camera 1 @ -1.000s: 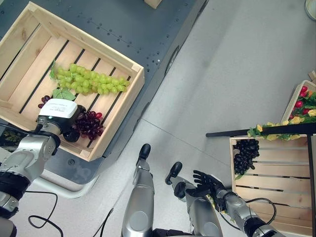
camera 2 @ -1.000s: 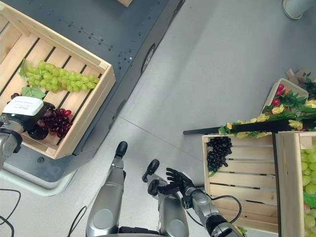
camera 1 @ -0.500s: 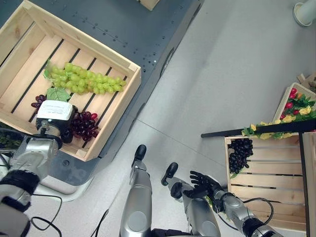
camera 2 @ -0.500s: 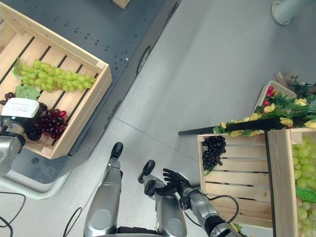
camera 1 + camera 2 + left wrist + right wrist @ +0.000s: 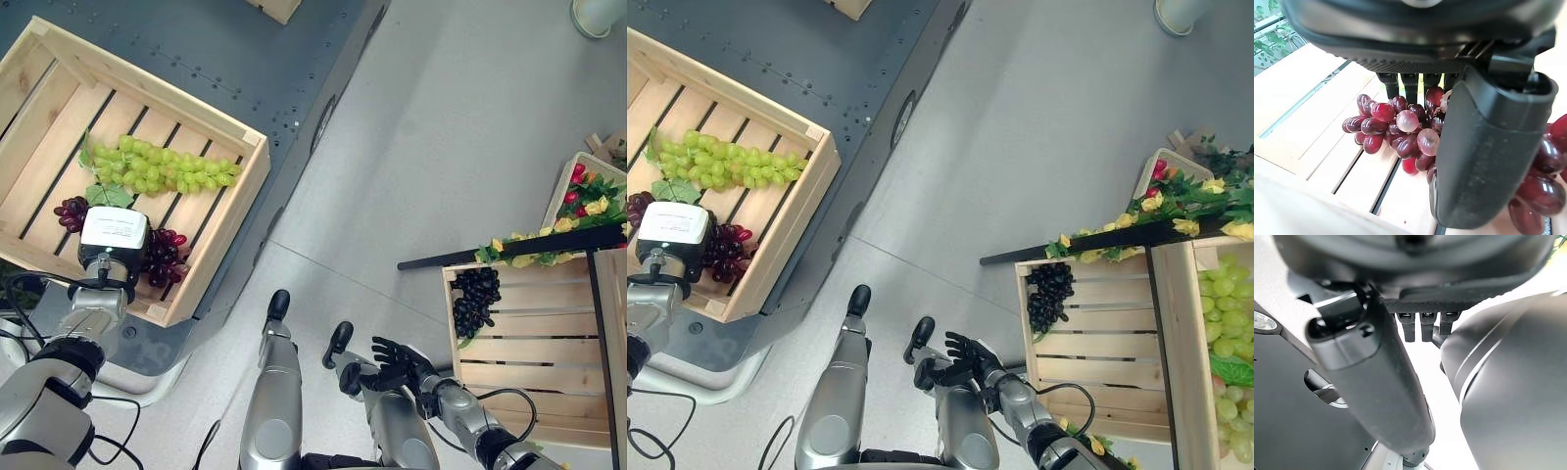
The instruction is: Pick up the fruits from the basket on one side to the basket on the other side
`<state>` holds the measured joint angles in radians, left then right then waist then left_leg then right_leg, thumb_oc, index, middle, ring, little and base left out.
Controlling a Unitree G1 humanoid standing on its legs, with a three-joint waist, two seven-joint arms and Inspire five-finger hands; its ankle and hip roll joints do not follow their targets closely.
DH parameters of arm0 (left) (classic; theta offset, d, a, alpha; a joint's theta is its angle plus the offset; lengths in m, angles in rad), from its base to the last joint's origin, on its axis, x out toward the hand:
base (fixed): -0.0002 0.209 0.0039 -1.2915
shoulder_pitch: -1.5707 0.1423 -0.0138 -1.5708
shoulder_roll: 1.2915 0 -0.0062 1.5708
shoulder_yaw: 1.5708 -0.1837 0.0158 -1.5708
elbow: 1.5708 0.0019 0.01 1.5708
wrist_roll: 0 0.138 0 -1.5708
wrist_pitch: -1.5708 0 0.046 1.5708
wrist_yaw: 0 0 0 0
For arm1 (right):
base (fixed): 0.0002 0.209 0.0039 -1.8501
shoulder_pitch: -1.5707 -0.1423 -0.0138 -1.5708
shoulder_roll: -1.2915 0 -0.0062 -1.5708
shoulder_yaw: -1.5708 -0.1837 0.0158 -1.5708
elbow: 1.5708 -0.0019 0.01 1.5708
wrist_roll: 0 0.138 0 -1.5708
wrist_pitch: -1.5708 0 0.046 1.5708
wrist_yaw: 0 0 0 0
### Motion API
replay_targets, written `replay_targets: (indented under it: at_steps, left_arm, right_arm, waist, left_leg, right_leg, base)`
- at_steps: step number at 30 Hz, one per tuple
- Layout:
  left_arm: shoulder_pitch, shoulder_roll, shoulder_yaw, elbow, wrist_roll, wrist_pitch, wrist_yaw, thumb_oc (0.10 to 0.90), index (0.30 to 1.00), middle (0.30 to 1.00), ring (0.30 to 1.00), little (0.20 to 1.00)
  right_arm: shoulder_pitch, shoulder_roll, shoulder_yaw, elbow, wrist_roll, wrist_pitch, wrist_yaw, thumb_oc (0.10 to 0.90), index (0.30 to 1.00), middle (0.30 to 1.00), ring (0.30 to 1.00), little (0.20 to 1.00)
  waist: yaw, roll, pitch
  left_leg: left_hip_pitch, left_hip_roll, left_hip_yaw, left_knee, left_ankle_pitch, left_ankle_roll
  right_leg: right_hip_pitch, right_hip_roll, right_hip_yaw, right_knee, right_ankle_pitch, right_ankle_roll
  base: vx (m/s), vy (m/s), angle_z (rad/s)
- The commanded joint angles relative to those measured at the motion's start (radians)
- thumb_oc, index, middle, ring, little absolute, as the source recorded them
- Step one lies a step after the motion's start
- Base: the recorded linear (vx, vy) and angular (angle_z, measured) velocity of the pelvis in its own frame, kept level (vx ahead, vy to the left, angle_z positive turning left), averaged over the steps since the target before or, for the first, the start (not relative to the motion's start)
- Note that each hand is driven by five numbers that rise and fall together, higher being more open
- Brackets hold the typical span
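Observation:
A slatted wooden crate (image 5: 199, 110) stands on the left on a dark platform. It holds a long green grape bunch (image 5: 162, 168), a red grape bunch (image 5: 164, 260) and a small dark red cluster (image 5: 69, 211). My left hand (image 5: 1484, 161) reaches down into this crate. Its fingers are straight behind the red grapes (image 5: 1396, 128), and its thumb is extended across the front of the bunch, which lies on the slats. My right hand (image 5: 397, 357) hangs low in the middle with fingers spread, holding nothing. The right crate (image 5: 549, 387) holds a black grape bunch (image 5: 474, 300).
The dark metal platform (image 5: 245, 49) carries the left crate. A leafy garland with yellow flowers (image 5: 549, 240) runs along a black bar above the right crate. A small basket of red fruit (image 5: 585, 188) and a crate of green grapes (image 5: 1227, 333) stand at the far right. Grey floor lies between.
The camera has shifted. My left wrist has moved further over the red grapes, now covering part of the bunch. The right hand has stayed where it was.

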<state>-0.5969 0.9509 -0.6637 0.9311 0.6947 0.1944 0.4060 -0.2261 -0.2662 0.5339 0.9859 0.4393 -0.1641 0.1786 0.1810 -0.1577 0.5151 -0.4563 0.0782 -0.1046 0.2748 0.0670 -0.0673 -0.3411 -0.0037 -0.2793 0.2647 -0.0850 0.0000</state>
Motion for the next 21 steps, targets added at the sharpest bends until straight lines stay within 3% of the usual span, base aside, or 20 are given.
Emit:
replay_targets:
  at_steps: [1,2,12,21]
  left_arm:
    - [-0.010,-0.112,0.027,0.209,-0.072,0.044,0.127,0.574,0.561,0.561,0.561,0.561]
    - [-0.008,-0.122,0.029,0.225,-0.081,0.036,0.143,0.403,0.305,0.305,0.305,0.305]
    - [0.017,-0.158,0.070,0.287,-0.170,-0.050,0.295,0.400,0.300,0.300,0.300,0.300]
    - [0.047,-0.112,0.204,0.182,-0.228,-0.150,0.484,0.400,0.300,0.300,0.300,0.300]
  right_arm:
    - [0.015,-0.024,0.046,-0.043,0.027,-0.038,0.015,0.800,0.900,0.900,0.900,0.900]
    - [0.012,-0.024,0.049,-0.040,0.025,-0.038,0.015,0.800,0.900,0.900,0.900,0.900]
    - [0.002,-0.032,0.055,-0.029,0.028,-0.046,0.006,0.800,0.900,0.900,0.900,0.900]
    - [0.024,-0.030,0.022,-0.048,0.074,-0.083,-0.028,0.800,0.900,0.900,0.900,0.900]
  waist:
    - [-0.045,-0.057,-0.005]
    - [-0.047,-0.058,-0.006]
    - [-0.054,-0.046,-0.005]
    - [-0.030,-0.037,-0.014]
  left_leg:
    - [-0.113,-0.056,0.060,0.053,-0.020,0.070]
    - [-0.111,-0.057,0.061,0.052,-0.020,0.070]
    - [-0.095,-0.063,0.065,0.038,-0.016,0.068]
    - [-0.077,-0.080,0.052,0.026,-0.016,0.069]
  right_leg:
    - [0.081,0.048,0.001,-0.037,0.004,-0.030]
    - [0.081,0.048,0.003,-0.038,0.005,-0.030]
    - [0.090,0.042,0.013,-0.050,0.007,-0.032]
    - [0.110,0.036,0.003,-0.065,0.010,-0.032]
  base:
    - [-0.01,0.018,-0.08]
    - [0.00,0.027,-0.11]
    - [0.00,0.012,-0.03]
    - [0.00,-0.004,0.00]
